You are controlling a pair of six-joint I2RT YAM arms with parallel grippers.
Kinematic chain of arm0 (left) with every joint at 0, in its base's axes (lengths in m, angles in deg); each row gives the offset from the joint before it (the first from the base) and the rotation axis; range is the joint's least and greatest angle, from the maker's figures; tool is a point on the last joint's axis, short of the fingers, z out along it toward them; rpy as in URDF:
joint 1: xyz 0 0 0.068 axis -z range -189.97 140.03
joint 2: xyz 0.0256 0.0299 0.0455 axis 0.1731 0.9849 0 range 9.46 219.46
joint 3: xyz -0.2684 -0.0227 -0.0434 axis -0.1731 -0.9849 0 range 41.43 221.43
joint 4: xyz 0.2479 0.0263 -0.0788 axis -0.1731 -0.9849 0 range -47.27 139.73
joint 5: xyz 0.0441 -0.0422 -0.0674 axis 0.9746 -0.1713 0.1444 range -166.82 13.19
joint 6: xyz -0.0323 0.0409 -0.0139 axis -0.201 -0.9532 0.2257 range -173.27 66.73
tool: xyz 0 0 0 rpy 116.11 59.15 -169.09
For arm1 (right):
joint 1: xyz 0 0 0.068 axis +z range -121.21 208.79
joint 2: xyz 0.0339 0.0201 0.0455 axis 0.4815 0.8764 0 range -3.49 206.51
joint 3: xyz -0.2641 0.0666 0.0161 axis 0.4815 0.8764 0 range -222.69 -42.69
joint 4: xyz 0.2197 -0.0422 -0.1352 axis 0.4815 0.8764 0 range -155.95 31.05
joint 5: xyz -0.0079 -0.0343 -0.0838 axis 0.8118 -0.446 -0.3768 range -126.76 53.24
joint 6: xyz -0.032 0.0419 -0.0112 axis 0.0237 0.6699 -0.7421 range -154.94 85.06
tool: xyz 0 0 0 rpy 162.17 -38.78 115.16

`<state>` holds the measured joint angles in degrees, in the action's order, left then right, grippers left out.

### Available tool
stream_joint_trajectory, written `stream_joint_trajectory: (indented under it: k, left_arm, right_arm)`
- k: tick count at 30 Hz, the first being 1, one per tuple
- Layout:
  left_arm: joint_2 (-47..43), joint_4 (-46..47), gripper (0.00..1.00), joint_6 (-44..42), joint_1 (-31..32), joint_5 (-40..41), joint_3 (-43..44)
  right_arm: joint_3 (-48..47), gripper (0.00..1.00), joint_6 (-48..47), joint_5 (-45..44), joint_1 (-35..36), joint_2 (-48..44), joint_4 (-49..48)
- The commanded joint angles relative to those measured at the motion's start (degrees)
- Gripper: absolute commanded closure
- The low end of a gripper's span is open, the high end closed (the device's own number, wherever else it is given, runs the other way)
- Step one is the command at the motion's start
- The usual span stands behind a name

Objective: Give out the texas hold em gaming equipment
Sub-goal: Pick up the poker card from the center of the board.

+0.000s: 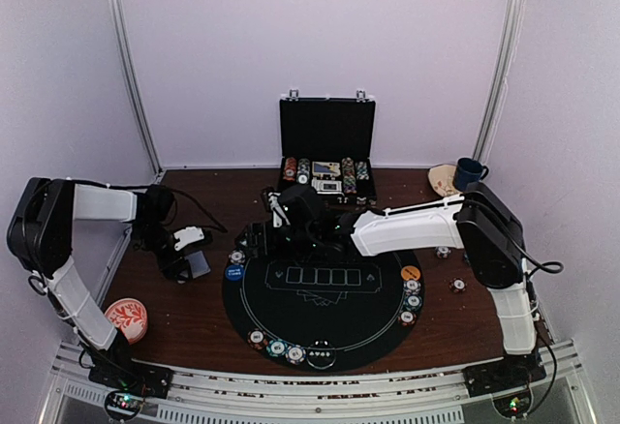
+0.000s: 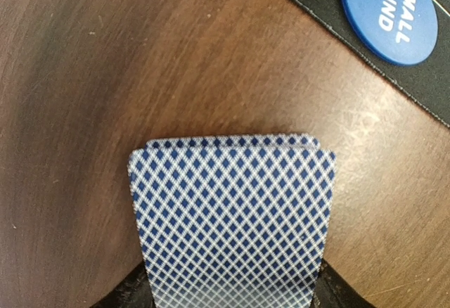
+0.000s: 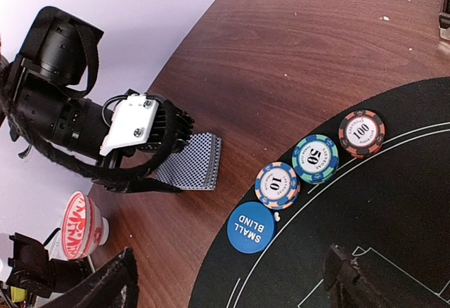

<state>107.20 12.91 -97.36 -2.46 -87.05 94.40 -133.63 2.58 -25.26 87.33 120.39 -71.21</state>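
Note:
My left gripper (image 1: pixel 192 263) is shut on a deck of blue-diamond-backed playing cards (image 2: pixel 232 216), held low over the brown table just left of the black poker mat (image 1: pixel 320 318). The right wrist view shows the same deck (image 3: pixel 191 160). My right gripper (image 3: pixel 225 287) is open and empty. It hovers over the mat's left edge near a blue SMALL BLIND disc (image 3: pixel 251 228) and three chips marked 10 (image 3: pixel 277 185), 50 (image 3: pixel 316 158) and 100 (image 3: pixel 361 133). An orange button (image 1: pixel 411 273) and more chips (image 1: pixel 414 293) sit at the mat's right edge. No red triangle marker shows.
An open black briefcase (image 1: pixel 326 134) with rows of chips stands at the back. A red-and-white dish (image 1: pixel 127 318) sits at the front left. A blue mug (image 1: pixel 470 172) is at the back right. Chips and a dark disc (image 1: pixel 321 356) line the mat's near edge.

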Motion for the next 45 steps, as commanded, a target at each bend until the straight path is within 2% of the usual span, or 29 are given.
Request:
stream_joint_trajectory:
  k: [1,3,6,8,14,22,35,45]
  left_arm:
    - [6.6,-4.9,0.51,-2.9,-0.3,5.9,-4.6]
    - [6.0,-4.9,0.61,-3.0,-0.3,5.6,-4.6]
    - [4.2,-4.8,0.70,-3.1,-0.3,4.0,-4.5]
    - [2.8,-4.7,0.72,-3.2,-0.3,3.0,-4.3]
    - [-0.3,-4.4,0.89,-3.1,-0.3,0.5,-3.7]
    - [-2.6,-4.9,1.00,-3.1,-0.4,-1.4,-3.2]
    - [-4.5,-6.2,1.00,-2.9,-0.3,-4.0,-1.7]
    - [-7.9,-6.0,1.00,-3.2,-0.3,-7.8,-2.0]
  right_arm:
    - [-1.9,0.07,-0.9,-1.1,0.3,-1.4,1.2]
    - [-2.0,0.07,-0.8,-1.1,0.3,-1.3,1.2]
    - [-2.6,0.07,-0.5,-0.7,0.3,-0.8,1.4]
    - [-3.0,0.07,-0.2,-0.3,0.3,-0.4,1.3]
    - [-3.9,0.07,0.9,0.7,0.4,0.5,1.4]
    - [-4.3,0.07,1.1,0.9,0.6,0.8,1.4]
    - [-5.1,0.07,1.7,1.9,1.1,2.4,0.8]
    - [-5.6,0.08,6.7,7.8,2.0,6.5,-3.8]
